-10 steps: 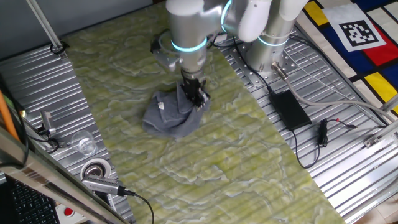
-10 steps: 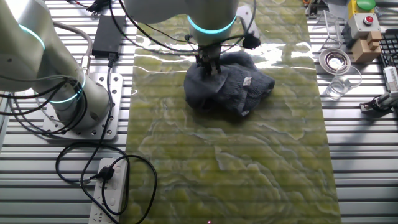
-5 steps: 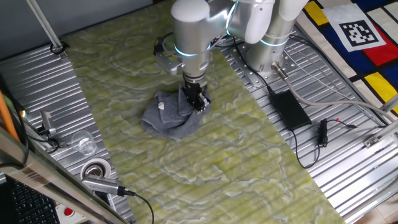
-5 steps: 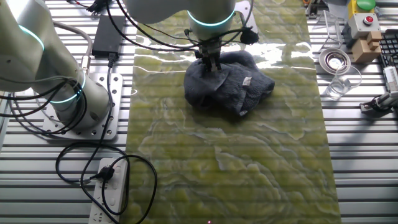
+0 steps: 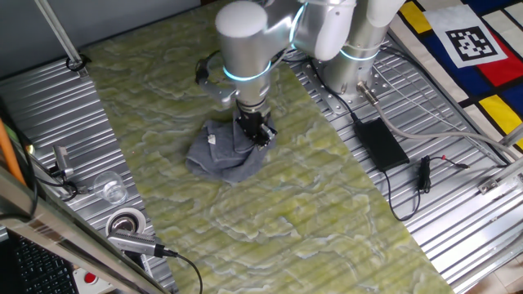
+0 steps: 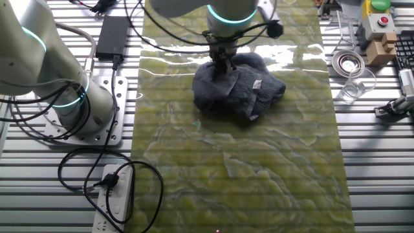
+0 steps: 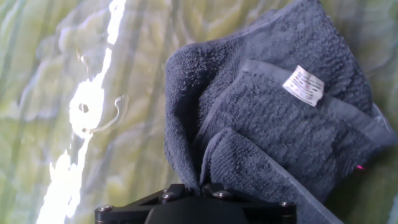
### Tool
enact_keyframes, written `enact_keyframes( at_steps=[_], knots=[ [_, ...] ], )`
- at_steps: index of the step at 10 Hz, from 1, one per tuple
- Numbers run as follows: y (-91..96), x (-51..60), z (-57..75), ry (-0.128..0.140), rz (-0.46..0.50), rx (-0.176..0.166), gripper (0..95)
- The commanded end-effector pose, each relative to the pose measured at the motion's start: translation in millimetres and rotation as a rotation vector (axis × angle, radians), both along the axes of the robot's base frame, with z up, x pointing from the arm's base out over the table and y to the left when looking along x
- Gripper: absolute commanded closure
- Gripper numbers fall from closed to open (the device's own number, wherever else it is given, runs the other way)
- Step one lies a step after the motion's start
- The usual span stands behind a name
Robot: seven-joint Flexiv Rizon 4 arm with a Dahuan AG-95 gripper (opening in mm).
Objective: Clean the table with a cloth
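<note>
Pinching a fold of the cloth (image 5: 225,153), the gripper (image 5: 255,131) holds part of the crumpled rag a little above the table (image 5: 327,196) near its middle. A glass (image 6: 352,88), tape roll (image 6: 348,63) and button box (image 6: 378,26) sit on the ribbed panel, nothing blocking.

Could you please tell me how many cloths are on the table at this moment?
1. A single blue-grey cloth lies crumpled on the yellow-green table, with the gripper holding its edge. Its pale tag faces up. No other cloth shows, though one could be hidden beneath the arm.
</note>
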State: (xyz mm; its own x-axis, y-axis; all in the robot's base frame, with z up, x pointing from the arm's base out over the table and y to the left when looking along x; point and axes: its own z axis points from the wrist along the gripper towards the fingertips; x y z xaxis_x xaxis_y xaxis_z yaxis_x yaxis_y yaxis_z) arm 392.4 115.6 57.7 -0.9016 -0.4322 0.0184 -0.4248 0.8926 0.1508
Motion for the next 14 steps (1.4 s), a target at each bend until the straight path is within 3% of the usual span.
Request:
enact_keyframes(
  at_steps=[1, 3, 4, 8, 10, 12, 14],
  knots=[
    [-0.7, -0.9, 0.3, 0.020, 0.000, -0.005, 95.0],
    [-0.7, -0.9, 0.3, 0.019, -0.032, 0.028, 95.0],
    [-0.7, -0.9, 0.3, 0.019, -0.032, 0.028, 95.0],
    [81.4, -25.9, 1.4, 0.011, -0.154, 0.023, 95.0],
    [111.8, -34.0, 1.8, 0.012, -0.203, 0.020, 95.0],
    [157.3, -39.2, 3.3, 0.009, -0.277, 0.018, 95.0],
    [161.1, -36.9, 2.2, -0.001, -0.284, 0.040, 95.0]
  ],
)
